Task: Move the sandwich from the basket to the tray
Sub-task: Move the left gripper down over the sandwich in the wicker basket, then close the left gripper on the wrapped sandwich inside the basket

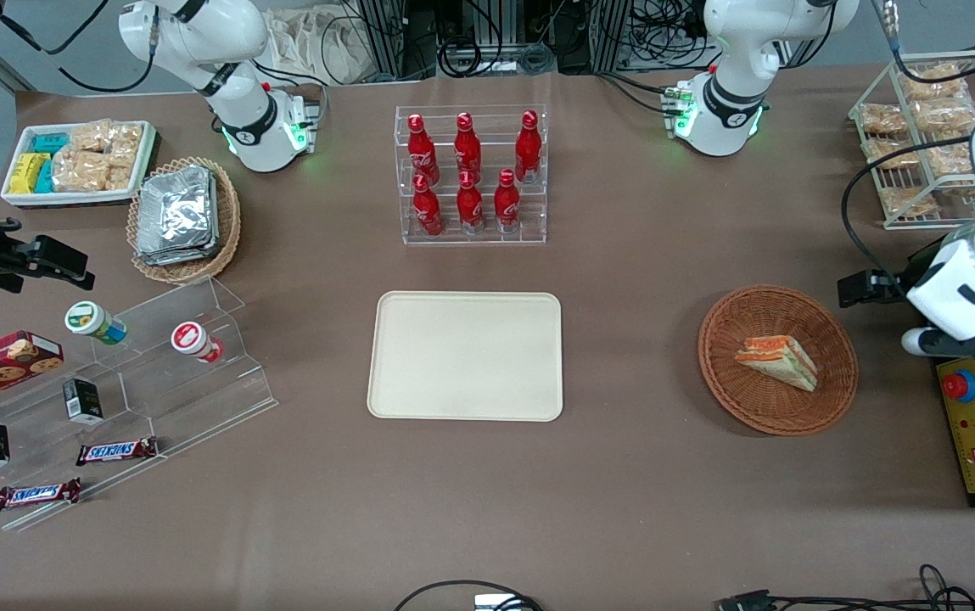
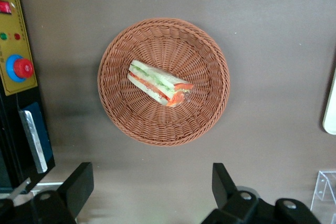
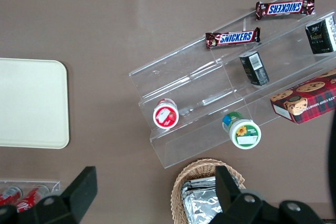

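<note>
Fingers (image 2: 79,182) of the gripper (image 2: 152,184) spread wide and holding nothing, we count one sandwich (image 2: 159,83) in one basket (image 2: 210,114), one tray (image 1: 419,399) well apart on the table (image 1: 623,492), gripper poised above the basket.

The end effector (image 2: 149,192) is held up high, pointed straight down, fingers (image 2: 79,182) spread wide apart, nothing gripped.

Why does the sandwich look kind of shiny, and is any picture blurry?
In the left wrist view the sandwich has a clear wrap that catches the light, so it glints a little; the basket looks sharp, and the open gripper above the table is a bit soft at its edges. In the front view lighting is even, shadows faint, and the tray is plain and glare-free.
</note>
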Controlling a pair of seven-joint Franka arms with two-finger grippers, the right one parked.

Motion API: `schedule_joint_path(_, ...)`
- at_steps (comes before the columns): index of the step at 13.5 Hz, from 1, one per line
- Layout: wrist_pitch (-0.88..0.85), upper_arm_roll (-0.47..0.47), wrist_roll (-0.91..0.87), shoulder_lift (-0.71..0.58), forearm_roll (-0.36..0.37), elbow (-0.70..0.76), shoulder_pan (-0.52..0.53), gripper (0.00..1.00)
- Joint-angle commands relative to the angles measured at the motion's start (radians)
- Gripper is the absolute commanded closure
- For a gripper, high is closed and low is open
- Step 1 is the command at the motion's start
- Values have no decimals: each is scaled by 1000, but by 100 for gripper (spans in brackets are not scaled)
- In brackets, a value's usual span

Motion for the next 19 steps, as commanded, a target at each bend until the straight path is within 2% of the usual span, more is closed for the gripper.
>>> schedule_joint_path(1,73,1,-165,31,4,-36,4,0)
schedule_joint_path(3,223,4,-269,31,2,-137,6,0)
schedule_joint_path(6,392,4,-551,35,-1,-265,4,0)
schedule_joint_path(8,448,4,-723,83,-54,-288,4,0)
schedule_joint_path(10,465,7,-763,112,-67,-290,19,0)
schedule_joint_path(13,486,7,-816,144,-131,-296,44,0)
schedule_joint_path(19,519,7,-992,212,-151,-297,62,0)
